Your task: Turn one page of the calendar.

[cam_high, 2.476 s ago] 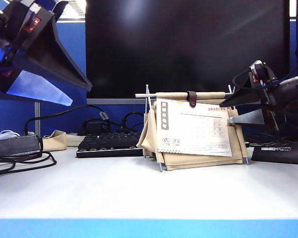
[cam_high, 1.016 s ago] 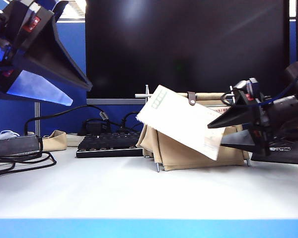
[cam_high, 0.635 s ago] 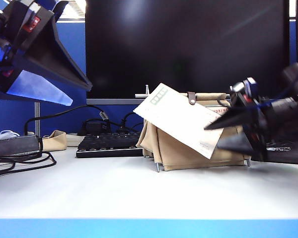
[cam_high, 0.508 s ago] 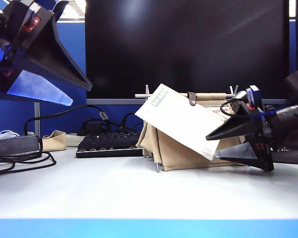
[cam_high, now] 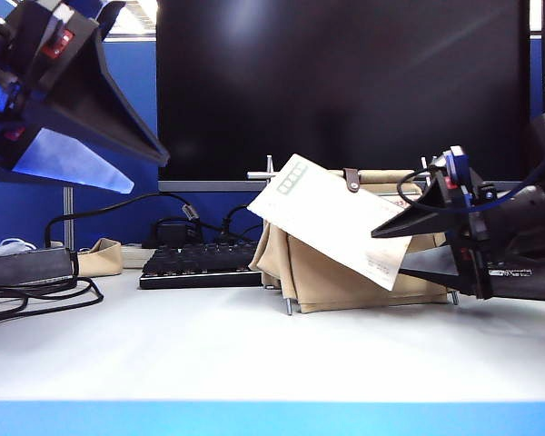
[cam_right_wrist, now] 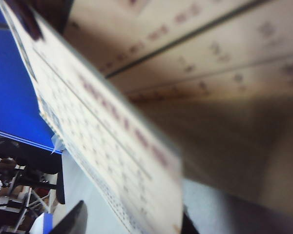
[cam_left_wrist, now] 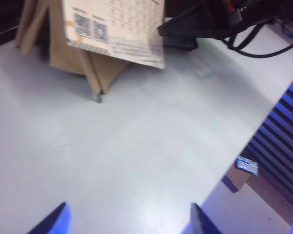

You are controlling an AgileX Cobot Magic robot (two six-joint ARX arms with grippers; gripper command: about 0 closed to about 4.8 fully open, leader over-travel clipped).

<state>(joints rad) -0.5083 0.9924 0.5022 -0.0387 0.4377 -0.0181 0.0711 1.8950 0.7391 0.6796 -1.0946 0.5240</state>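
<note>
The calendar [cam_high: 345, 283] is a beige fabric stand with thin metal rods, at the middle of the table. Its front white sheet [cam_high: 331, 222] is lifted off the stand and slants down to the right. My right gripper [cam_high: 388, 250] is at the sheet's lower right corner, open, one finger above the sheet and one below it. In the right wrist view the blurred sheet [cam_right_wrist: 112, 131] passes between the fingers [cam_right_wrist: 73, 219] of the right gripper [cam_right_wrist: 129, 226]. My left gripper [cam_high: 145, 173] hangs open, high at the far left, and the left wrist view shows this left gripper [cam_left_wrist: 129, 224] above bare table, well away from the calendar [cam_left_wrist: 73, 58].
A black keyboard [cam_high: 200, 263] lies behind and left of the calendar, in front of a large dark monitor [cam_high: 345, 82]. Cables [cam_high: 36, 286] and a beige pouch [cam_high: 100, 257] sit at the far left. A black flat object [cam_high: 518, 283] lies under the right arm.
The front sheet, flat on the stand at first, has been lifted and now slants. In the last second the right gripper dipped, rolled and rose a little with the sheet between its fingers. The left arm stayed still.
</note>
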